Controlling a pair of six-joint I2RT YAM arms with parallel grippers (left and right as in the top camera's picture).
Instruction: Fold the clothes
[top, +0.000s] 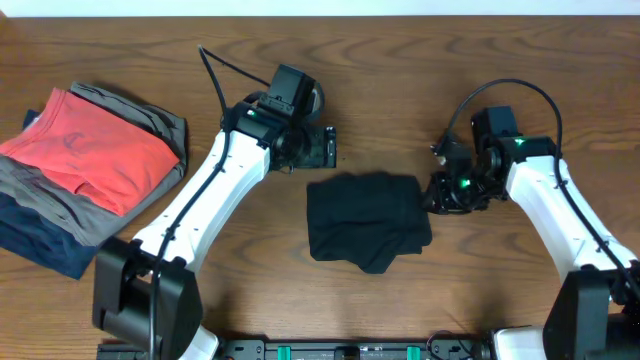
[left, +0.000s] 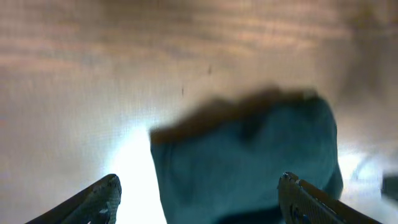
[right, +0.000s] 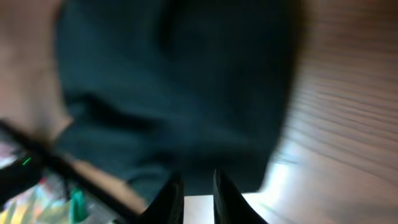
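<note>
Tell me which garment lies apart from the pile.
The black shirt: it lies alone mid-table. The coral-red garment, grey garment and navy garment are stacked together at the table's left end.

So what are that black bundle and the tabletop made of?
The black shirt looks like soft matte fabric: it lies in limp folds without shine. The table looks like wood or wood-look laminate, showing brown grain streaks; which, I cannot tell.

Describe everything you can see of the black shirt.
The black shirt is a soft, matte fabric bundle folded into a rough, rumpled square, lying flat on the wooden table. No logo or collar shows. The right gripper sits at its right edge; contact is unclear. The left gripper is apart.
</note>
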